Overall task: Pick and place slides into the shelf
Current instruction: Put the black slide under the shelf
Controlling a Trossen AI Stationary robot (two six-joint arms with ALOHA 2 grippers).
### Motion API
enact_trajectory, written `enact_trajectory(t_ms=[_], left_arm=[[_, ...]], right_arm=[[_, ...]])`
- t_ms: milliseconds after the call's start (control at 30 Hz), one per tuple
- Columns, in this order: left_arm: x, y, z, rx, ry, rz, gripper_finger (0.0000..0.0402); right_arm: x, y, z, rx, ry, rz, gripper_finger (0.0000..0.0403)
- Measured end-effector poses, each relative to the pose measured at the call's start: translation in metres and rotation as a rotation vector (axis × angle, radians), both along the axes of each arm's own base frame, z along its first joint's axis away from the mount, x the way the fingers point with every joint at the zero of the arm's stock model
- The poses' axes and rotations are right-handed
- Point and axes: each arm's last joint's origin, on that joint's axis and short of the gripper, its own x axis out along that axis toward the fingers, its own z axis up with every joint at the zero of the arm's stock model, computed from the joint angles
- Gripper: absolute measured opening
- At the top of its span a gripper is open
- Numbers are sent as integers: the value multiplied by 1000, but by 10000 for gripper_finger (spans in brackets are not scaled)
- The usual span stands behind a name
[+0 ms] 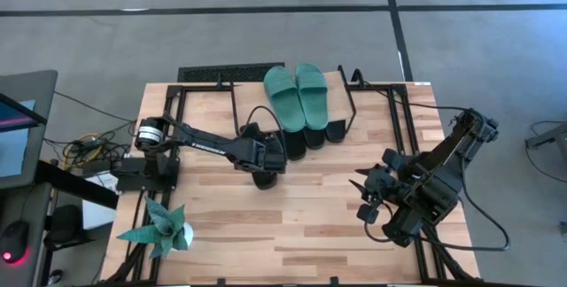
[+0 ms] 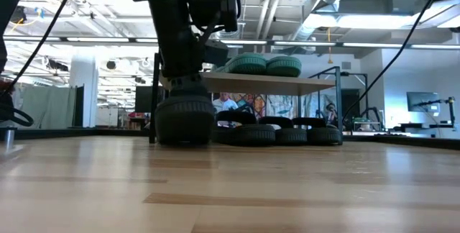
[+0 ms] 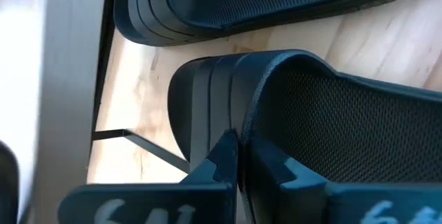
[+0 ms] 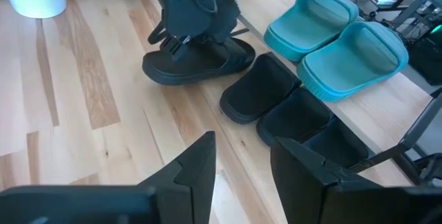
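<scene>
Slides nearly shelved: two teal slides (image 1: 297, 92) sit on the shelf (image 1: 381, 92) at the table's far edge, three black ones (image 4: 290, 110) beneath; left gripper (image 1: 266, 156), clamped on the last slide (image 4: 197, 61), nears the shelf; right gripper (image 1: 370, 200) waits, jaws apart, near the right edge.

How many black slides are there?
4. Three black slides lie side by side under the shelf: one, one, one mostly hidden. The fourth sits on the table in front, with the left gripper shut on its strap.
</scene>
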Motion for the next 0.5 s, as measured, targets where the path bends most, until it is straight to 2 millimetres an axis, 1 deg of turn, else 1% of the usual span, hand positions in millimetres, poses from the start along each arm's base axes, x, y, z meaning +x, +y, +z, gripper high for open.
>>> enact_trajectory(t_ms=[133,333,500], left_arm=[[1,3,0,30,6,-18,0],[4,15,-2,47,1,-24,0],[4,19,-2,20,-9,-12,7]], right_arm=[[1,-1,0,1,0,-5,129],[1,0,0,6,-4,-5,129],[1,0,0,13,-10,-7,129]])
